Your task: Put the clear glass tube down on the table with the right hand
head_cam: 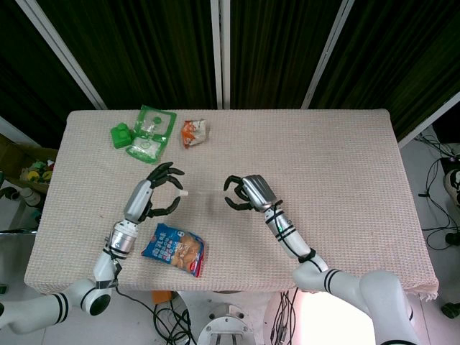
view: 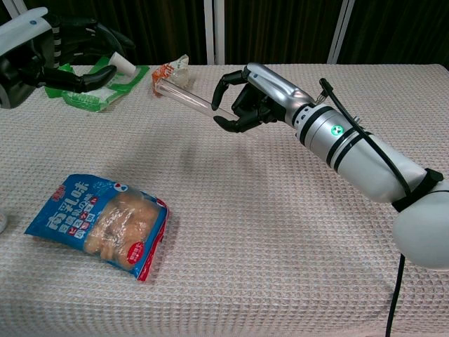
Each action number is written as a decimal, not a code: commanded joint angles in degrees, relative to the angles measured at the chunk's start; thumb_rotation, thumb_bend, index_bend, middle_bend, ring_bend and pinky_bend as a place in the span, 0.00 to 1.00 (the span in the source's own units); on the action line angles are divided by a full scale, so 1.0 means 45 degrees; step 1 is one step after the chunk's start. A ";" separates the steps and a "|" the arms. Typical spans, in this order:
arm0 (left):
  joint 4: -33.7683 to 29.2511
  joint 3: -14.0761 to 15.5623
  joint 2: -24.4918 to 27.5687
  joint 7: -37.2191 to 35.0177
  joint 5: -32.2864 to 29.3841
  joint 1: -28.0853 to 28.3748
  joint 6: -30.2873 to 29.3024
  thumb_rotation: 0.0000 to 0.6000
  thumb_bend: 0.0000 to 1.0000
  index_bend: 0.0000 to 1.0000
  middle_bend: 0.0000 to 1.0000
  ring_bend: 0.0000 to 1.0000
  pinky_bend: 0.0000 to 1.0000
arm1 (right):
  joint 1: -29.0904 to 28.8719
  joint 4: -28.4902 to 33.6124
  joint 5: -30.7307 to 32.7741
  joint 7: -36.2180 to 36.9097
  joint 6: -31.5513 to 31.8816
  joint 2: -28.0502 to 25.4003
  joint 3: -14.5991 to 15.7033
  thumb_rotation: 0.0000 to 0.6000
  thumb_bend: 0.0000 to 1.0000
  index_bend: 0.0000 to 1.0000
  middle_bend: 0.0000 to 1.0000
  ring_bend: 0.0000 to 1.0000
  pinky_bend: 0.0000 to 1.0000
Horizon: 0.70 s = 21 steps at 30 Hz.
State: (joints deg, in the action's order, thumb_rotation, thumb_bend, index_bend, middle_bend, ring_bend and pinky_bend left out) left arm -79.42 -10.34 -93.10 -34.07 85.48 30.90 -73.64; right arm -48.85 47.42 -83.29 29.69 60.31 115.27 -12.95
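The clear glass tube hangs above the table, slanting up and to the left. My right hand grips its right end with the fingers curled round it. In the head view the tube is almost invisible beside the right hand. My left hand is raised at the far left with its fingers curled. A small white cap is pinched at its fingertips, a short gap from the tube's open end. The head view shows the left hand with the white cap at its tips.
A blue snack bag lies near the front edge, below the left hand. A green package and a small orange-and-white wrapper lie at the back left. The table has a woven beige cloth.
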 commanded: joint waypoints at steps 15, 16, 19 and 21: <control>0.0681 -0.0294 -0.0982 -0.0099 -0.0291 0.0169 -0.0168 1.00 0.52 0.62 0.27 0.11 0.13 | -0.0144 -0.0212 0.0085 0.0206 0.0064 0.0288 -0.0139 1.00 0.65 0.91 1.00 1.00 1.00; 0.0728 -0.0303 -0.1052 -0.0096 -0.0303 0.0194 -0.0151 1.00 0.52 0.62 0.27 0.11 0.13 | -0.0156 -0.0204 0.0096 0.0216 0.0075 0.0306 -0.0159 1.00 0.65 0.91 1.00 1.00 1.00; 0.0829 -0.0325 -0.1172 -0.0074 -0.0311 0.0243 -0.0137 1.00 0.52 0.62 0.27 0.11 0.13 | -0.0185 -0.0202 0.0111 0.0239 0.0107 0.0333 -0.0203 1.00 0.65 0.91 1.00 1.00 1.00; 0.0878 -0.0352 -0.1231 -0.0075 -0.0311 0.0268 -0.0154 1.00 0.52 0.62 0.27 0.11 0.13 | -0.0205 -0.0195 0.0119 0.0269 0.0121 0.0340 -0.0229 1.00 0.65 0.91 1.00 1.00 1.00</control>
State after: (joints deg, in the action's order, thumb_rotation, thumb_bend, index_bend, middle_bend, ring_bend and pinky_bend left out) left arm -75.47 -11.91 -98.63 -34.41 84.08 32.09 -74.33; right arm -49.77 46.54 -82.76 30.90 60.86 116.80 -13.98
